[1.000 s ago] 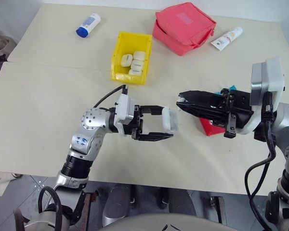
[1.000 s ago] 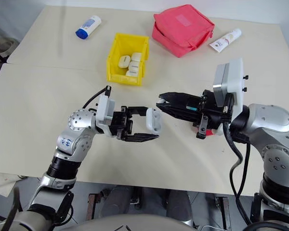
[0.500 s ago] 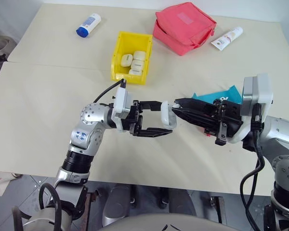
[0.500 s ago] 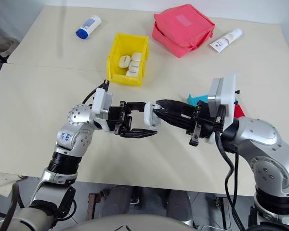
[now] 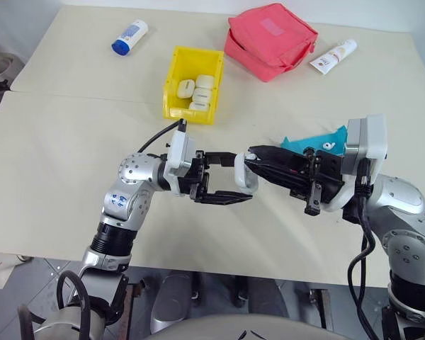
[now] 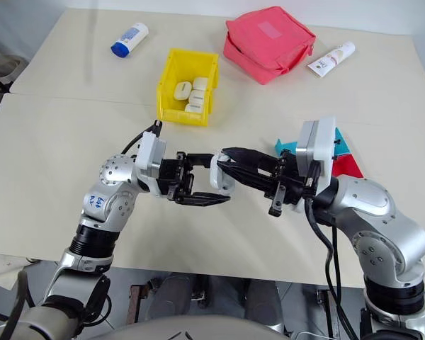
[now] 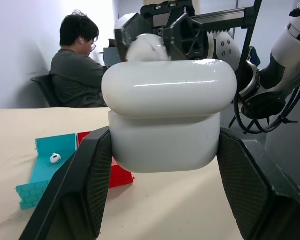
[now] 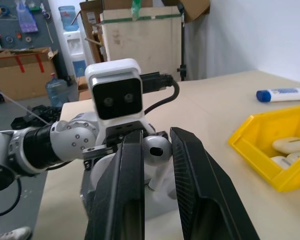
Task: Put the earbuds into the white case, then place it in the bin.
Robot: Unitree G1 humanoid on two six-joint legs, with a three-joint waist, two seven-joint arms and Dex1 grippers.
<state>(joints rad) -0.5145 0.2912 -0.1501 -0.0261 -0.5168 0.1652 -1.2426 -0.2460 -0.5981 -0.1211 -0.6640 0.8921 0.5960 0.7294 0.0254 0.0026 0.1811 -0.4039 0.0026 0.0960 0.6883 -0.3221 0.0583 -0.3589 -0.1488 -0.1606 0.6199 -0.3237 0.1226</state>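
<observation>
One white case (image 5: pixel 245 173), glossy, light, slippery, clamped mid-table in the left gripper (image 5: pixel 227 180) at 6 o'clock of the bin (image 5: pixel 193 84); the right gripper (image 8: pixel 157 150) pinches an earbud (image 8: pixel 156 150) beside it; best held by flat sides.

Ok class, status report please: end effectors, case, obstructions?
Left end effector shut on white case. Right end effector holding earbud at the case. Yellow bin unobstructed.

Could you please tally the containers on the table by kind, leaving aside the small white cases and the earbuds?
Trays: 2, teal and red
Bin: 1, yellow
Pouch: 1, red
Bottle: 1
Tube: 1
Total: 6
</observation>
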